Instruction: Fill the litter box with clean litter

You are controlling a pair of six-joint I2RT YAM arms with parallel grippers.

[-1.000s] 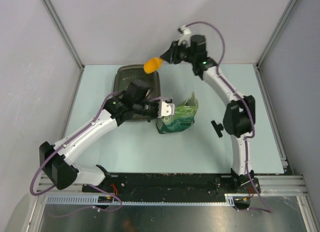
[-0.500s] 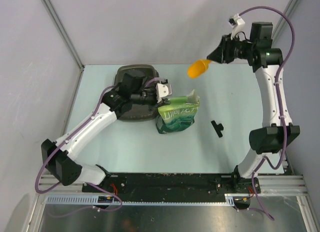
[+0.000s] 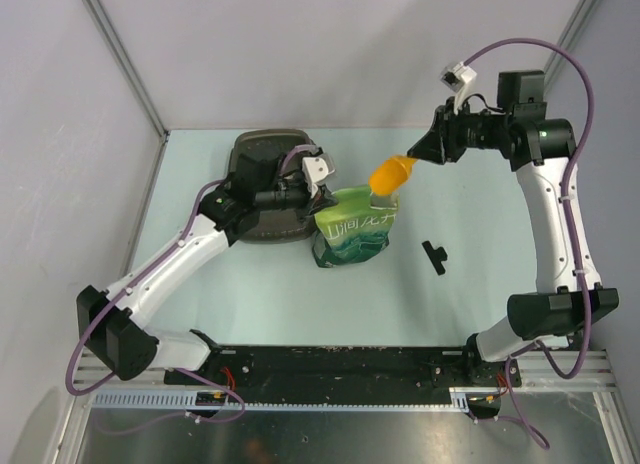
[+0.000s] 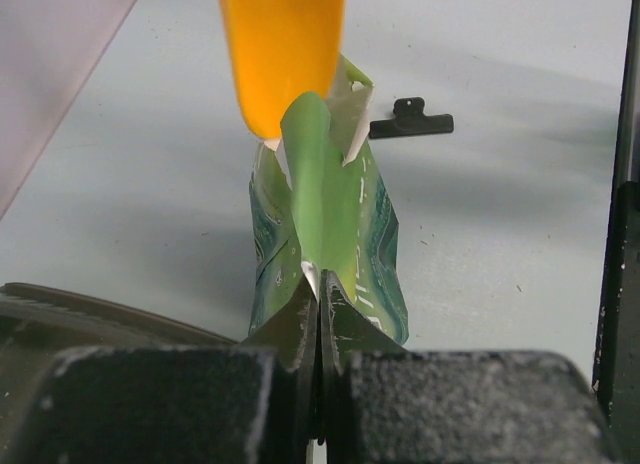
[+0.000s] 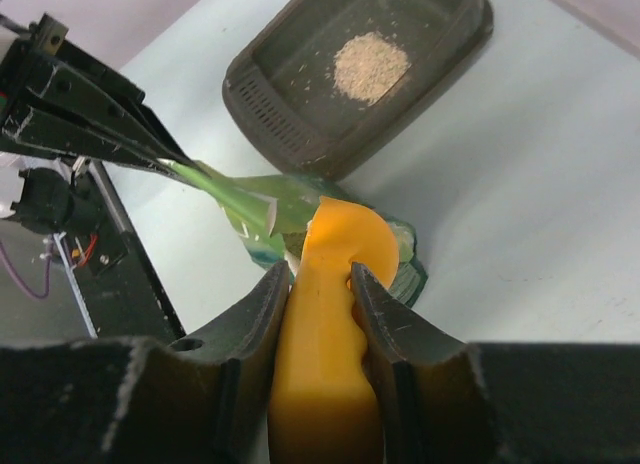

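Observation:
The dark litter box [image 3: 272, 141] lies at the back left, partly under my left arm; the right wrist view shows it [image 5: 300, 84] with a small pile of pale clean litter [image 5: 370, 66] inside. The green pouch [image 3: 352, 232] stands just right of it. My left gripper [image 3: 324, 190] is shut on the pouch's top edge [image 4: 322, 199], holding it out. My right gripper [image 3: 420, 152] is shut on the handle of the orange scoop [image 3: 390, 171], whose bowl [image 5: 345, 239] sits at the pouch's open mouth.
A small black clip [image 3: 434, 256] lies on the pale table to the right of the pouch, also in the left wrist view [image 4: 410, 119]. Grey walls close in the back and sides. The black base rail runs along the near edge.
My right arm carried the orange scoop from above the litter box out to the right, then down and back to the pouch's mouth. My left gripper kept hold of the pouch and shifted slightly.

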